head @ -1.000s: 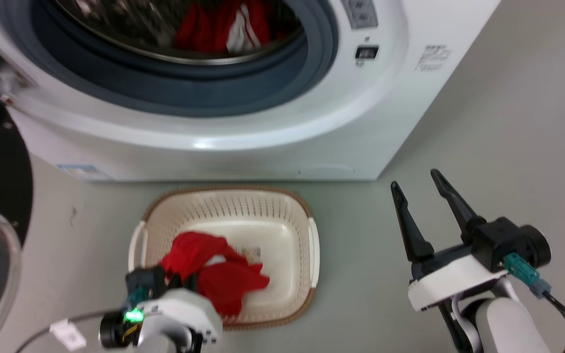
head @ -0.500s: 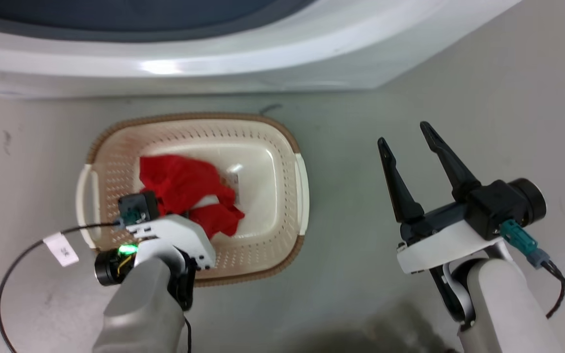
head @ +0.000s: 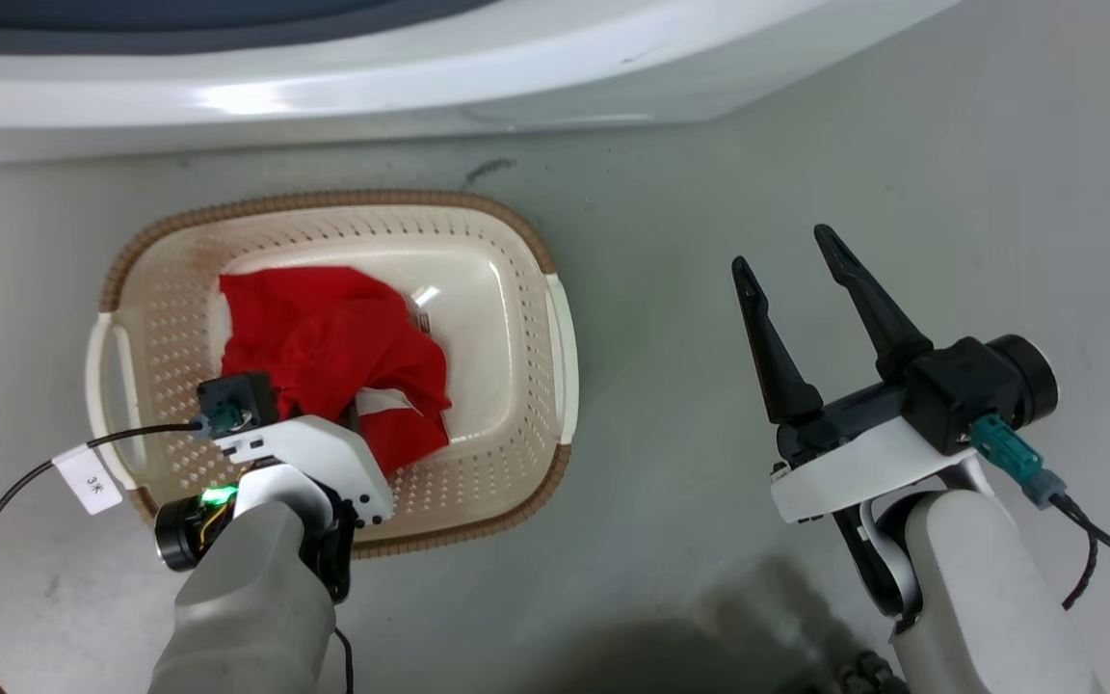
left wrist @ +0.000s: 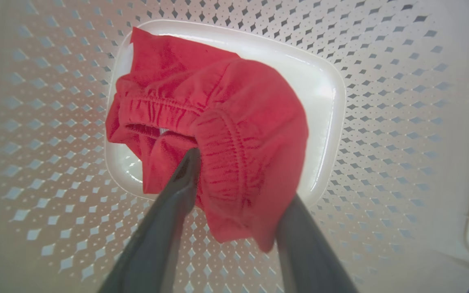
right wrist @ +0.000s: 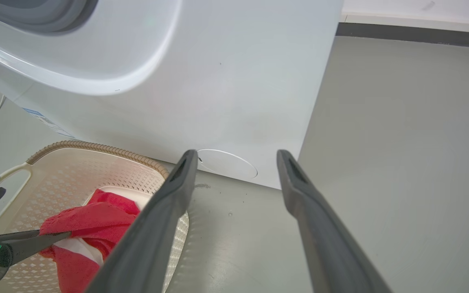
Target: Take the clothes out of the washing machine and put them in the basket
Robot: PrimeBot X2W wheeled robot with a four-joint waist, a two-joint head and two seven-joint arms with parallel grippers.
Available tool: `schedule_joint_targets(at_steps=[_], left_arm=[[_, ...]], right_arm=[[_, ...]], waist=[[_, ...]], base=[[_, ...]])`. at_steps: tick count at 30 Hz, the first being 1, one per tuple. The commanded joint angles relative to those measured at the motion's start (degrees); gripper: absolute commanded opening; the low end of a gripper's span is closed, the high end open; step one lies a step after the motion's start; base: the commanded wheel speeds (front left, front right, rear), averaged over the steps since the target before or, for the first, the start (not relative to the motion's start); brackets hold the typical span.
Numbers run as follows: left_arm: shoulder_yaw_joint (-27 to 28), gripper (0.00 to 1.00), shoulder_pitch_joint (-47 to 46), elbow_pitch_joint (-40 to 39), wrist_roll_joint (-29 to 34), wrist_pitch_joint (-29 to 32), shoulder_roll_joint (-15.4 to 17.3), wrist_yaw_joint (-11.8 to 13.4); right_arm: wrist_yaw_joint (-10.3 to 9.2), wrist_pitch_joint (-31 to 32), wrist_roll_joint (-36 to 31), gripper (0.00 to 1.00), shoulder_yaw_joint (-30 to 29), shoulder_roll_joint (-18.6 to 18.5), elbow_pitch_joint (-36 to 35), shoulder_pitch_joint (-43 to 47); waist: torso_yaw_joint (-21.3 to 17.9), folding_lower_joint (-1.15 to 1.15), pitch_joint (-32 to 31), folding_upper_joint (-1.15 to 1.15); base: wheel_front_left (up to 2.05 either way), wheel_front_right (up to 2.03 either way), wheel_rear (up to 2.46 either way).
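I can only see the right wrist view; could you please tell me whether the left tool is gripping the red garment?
Observer: No. In the left wrist view the left tool is open, its fingers spread apart, with the red garment draped across them over the basket floor.
Operator: Thank you. Where in the basket does the garment sit?
Observer: In the head view it lies toward the basket's left side, and the right part of the floor is bare.
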Motion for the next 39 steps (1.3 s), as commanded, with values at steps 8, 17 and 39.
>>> schedule_joint_targets(at_steps=[8,17,39], left_arm=[[2.1,1.00,7.0,-5.9,-0.3,-0.1,-0.2,-0.6],[5.5,1.00,19.1,-20.8,4.1,-0.1,-1.2,0.6],[2.8,1.00,26.6,-50.8,12.9,-0.1,-1.9,2.2]], right_arm=[[-0.04,-0.7,-0.6,1.00,-1.4,0.0,2.5,3.2],[-0.04,0.5,-1.7,1.00,-3.4,0.0,2.6,8.0],[-0.04,5.7,-4.6,1.00,-8.9,0.1,-4.4,14.9]], waist=[[2.0,-0.01,-13.6,0.00],[3.5,-0.01,-25.6,0.00],[4.2,-0.01,-35.9,0.00]], base=[[0.00,0.00,0.00],[0.00,0.00,0.00],[0.00,0.00,0.00]])
